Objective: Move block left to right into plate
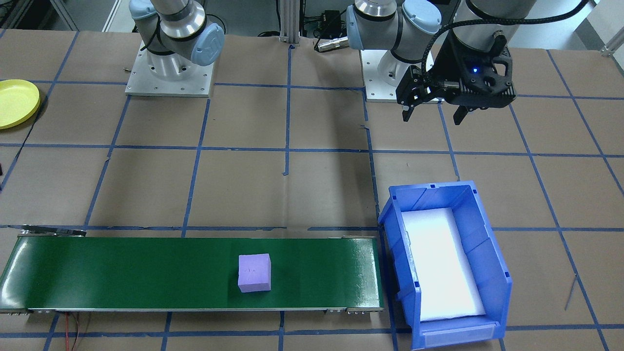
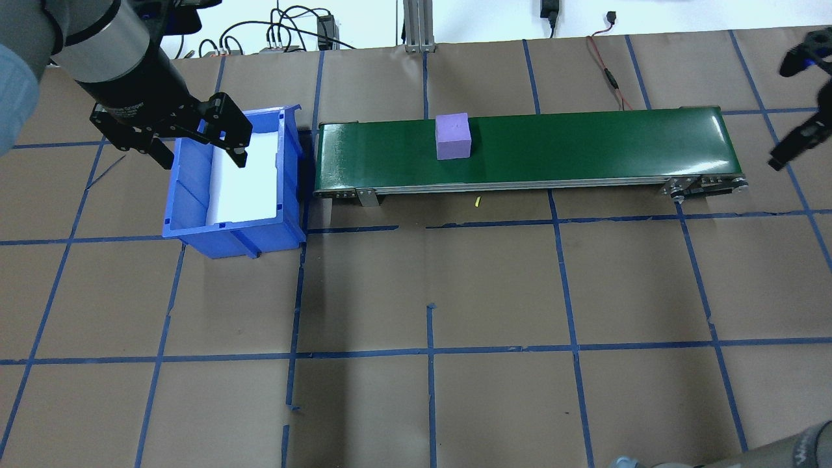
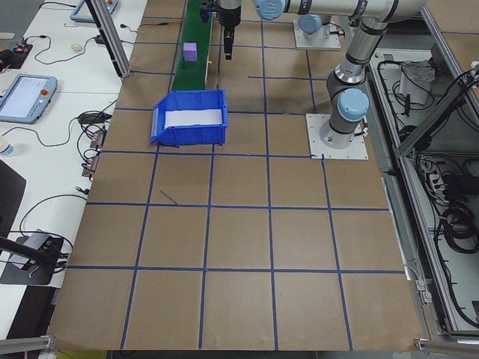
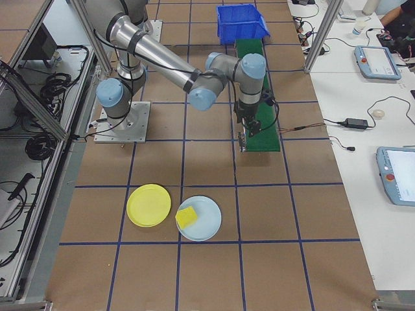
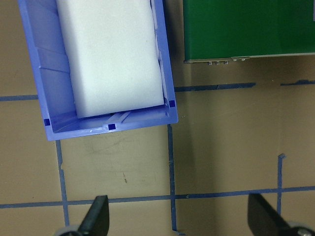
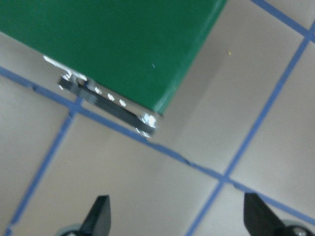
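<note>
Overhead exterior: blue bin holds white foam pad.

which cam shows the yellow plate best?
Exterior right: the yellow plate lies whole and unblocked on the table, beside a light blue plate. The front-facing view cuts it at the left edge. The other views miss it.
</note>
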Controlling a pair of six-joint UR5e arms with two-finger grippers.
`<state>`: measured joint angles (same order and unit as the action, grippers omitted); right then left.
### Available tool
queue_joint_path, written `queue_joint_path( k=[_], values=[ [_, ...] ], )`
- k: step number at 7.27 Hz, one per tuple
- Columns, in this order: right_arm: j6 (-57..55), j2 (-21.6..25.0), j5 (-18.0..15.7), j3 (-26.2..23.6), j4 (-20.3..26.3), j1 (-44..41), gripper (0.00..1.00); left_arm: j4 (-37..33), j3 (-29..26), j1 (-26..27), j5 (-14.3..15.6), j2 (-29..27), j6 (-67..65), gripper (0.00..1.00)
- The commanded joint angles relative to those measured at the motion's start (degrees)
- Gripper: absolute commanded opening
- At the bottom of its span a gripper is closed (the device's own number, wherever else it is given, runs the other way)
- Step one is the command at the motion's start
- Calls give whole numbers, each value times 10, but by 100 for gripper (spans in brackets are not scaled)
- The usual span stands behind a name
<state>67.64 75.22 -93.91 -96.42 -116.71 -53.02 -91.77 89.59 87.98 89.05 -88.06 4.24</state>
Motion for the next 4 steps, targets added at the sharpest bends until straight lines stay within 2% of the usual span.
queue_joint_path(
  k=[1,2,3,4],
  values=[
    [228,-2,0,-37,-59,170,95,0,0,0,-1,0,-1,100],
    [286,-13,17,-47,-83,237,95,0,0,0,2,1,0,100],
    [330,-46,55,-47,-95,290,95,0,0,0,2,0,-1,100],
    [348,-79,63,-47,-114,323,95,0,0,0,2,1,0,100]
  ],
)
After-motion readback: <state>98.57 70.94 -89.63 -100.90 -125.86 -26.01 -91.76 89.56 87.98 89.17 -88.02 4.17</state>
